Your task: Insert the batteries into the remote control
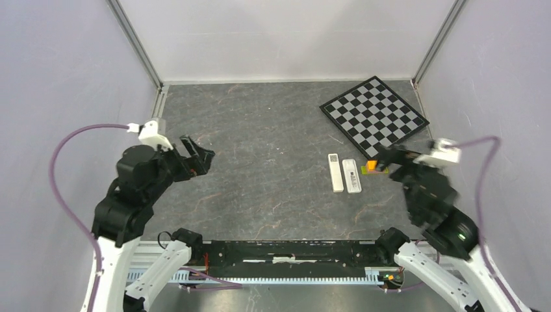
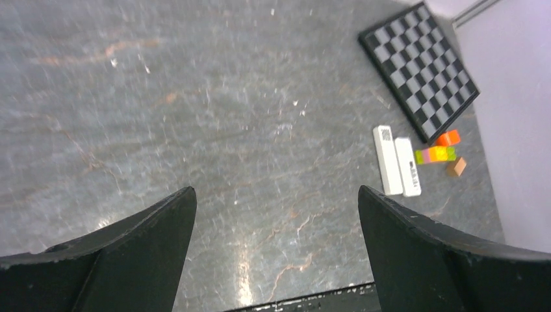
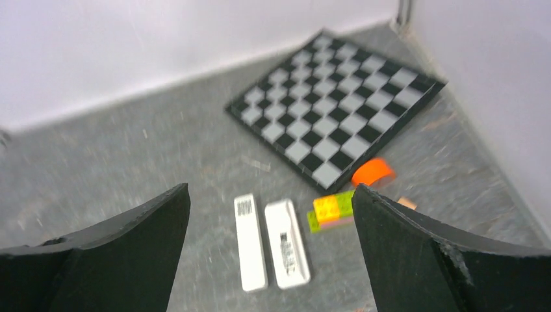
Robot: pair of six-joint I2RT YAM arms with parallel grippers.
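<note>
A grey stone-look table [image 1: 260,162] carries a chessboard [image 1: 373,116] in its far right corner. The left gripper [image 2: 276,191] hangs over the table's left side, jaws spread wide and holding nothing. The right gripper [image 3: 270,188], equally wide and bare, hovers near the right wall. Just in front of the board, a narrow remote [image 1: 335,172] and a wide remote [image 1: 352,175] lie side by side, with coloured blocks [image 1: 371,166] just to their right. The batteries are too small to make out.
</note>
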